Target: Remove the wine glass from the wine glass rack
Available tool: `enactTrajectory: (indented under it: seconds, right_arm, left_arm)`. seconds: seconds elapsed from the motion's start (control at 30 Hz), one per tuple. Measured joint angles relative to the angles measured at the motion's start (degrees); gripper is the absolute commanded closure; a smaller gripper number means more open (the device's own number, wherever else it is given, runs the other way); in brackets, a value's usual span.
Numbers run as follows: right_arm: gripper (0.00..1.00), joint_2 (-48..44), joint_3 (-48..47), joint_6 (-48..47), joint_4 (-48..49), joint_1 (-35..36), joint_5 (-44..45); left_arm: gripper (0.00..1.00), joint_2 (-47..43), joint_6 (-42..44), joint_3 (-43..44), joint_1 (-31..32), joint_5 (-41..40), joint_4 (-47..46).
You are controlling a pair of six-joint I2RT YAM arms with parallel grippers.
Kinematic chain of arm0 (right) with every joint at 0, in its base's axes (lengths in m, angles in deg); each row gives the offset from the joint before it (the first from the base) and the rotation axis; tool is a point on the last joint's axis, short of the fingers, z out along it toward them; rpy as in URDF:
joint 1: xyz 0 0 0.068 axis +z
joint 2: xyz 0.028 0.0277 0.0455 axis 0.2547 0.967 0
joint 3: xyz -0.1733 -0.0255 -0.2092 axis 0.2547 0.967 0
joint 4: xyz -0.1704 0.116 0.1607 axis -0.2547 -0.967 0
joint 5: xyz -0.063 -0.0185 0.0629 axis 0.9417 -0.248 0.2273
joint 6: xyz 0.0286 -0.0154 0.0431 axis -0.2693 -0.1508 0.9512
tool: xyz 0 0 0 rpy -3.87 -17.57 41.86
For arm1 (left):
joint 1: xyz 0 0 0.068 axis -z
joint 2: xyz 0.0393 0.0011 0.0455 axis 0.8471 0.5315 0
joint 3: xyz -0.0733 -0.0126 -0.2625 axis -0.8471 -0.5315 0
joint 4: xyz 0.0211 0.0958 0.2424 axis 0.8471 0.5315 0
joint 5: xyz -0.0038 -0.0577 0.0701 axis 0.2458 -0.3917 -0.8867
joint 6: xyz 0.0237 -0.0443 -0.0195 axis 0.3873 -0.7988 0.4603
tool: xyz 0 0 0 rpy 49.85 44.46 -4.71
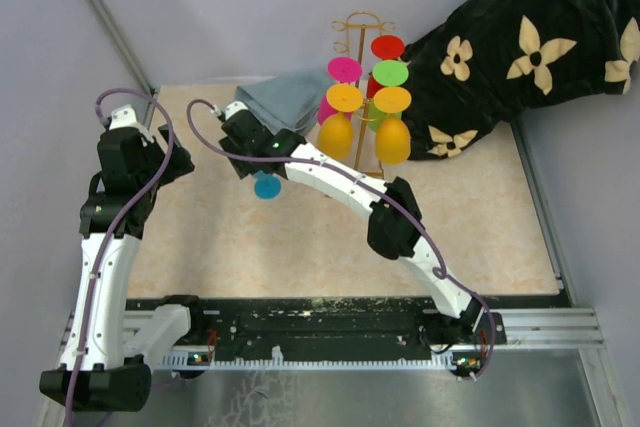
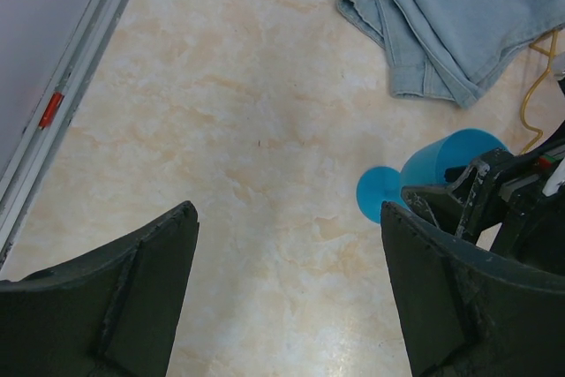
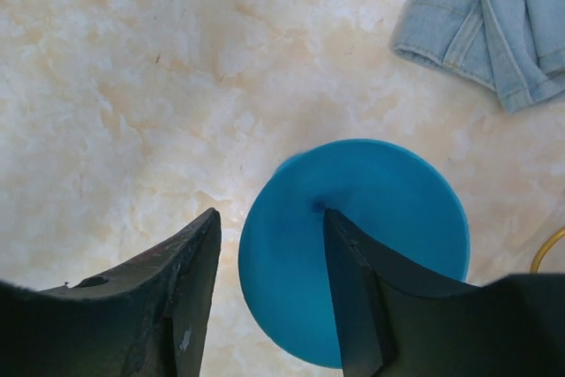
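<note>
My right jaws stand released at the bowl of the blue wine glass [image 3: 388, 209], its foot below, off the gold wine glass rack [image 1: 361, 47] behind with its coloured glasses [image 1: 392, 100], denim cloth [image 3: 503, 24] near on the desk [image 3: 106, 86]; my left jaws gape wide
</note>
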State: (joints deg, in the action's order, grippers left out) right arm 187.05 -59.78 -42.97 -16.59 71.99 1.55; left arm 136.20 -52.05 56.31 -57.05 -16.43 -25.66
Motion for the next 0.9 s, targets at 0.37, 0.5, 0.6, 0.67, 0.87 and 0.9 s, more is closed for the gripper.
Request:
enactTrajectory:
  seconds: [0.37,0.5,0.6,0.67,0.87,0.9]
  right_arm:
    - [0.33,-5.75,-6.54,1.11,-1.68,0.00,0.07]
    - [0.12,-14.05,-6.36,1.95,-1.70,0.02,1.99]
    - [0.11,-22.58,-4.74,1.42,-0.87,0.02,6.05]
    - [0.11,-29.57,-2.38,0.37,0.72,-0.35,10.01]
    - [0.10,-49.59,9.51,1.64,2.67,-12.20,17.03]
    - [0.10,-52.39,11.98,2.43,2.34,-16.00,18.23]
  left_arm:
    - [0.10,0.33,0.87,0.72,0.00,0.66,-0.11]
    - [0.01,2.71,2.23,4.57,-0.02,0.98,-1.64]
    - [0.00,6.60,3.08,9.79,-0.04,3.65,-5.22]
    - [0.00,10.45,2.86,14.27,-0.04,7.41,-9.14]
    - [0.00,26.95,-5.79,31.71,0.83,23.76,-17.16]
    - [0.00,30.29,-8.15,34.88,1.29,26.67,-18.14]
